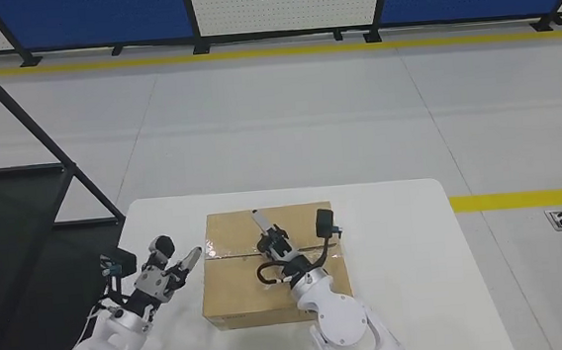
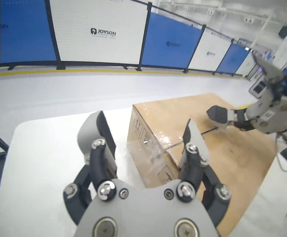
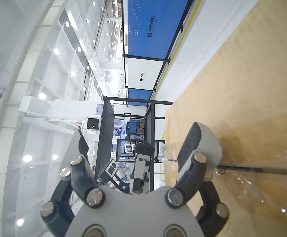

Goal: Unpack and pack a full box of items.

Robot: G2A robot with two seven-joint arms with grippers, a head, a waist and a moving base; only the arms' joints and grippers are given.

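A closed cardboard box (image 1: 239, 277) sits in the middle of the white table (image 1: 407, 264), its top seam sealed with clear tape (image 2: 161, 143). My left gripper (image 2: 145, 134) is open at the box's left end, with nothing between its fingers. In the top view this left gripper (image 1: 179, 252) sits just left of the box. My right gripper (image 3: 136, 139) is open and turned on its side over the box top (image 3: 246, 101). One of its fingers (image 2: 218, 114) rests on the cardboard by the seam.
A black metal frame (image 1: 29, 125) stands off the table's left side. Bare table surface lies to the right of the box and in a narrow strip behind it. Blue and white partitions (image 1: 277, 2) line the far floor.
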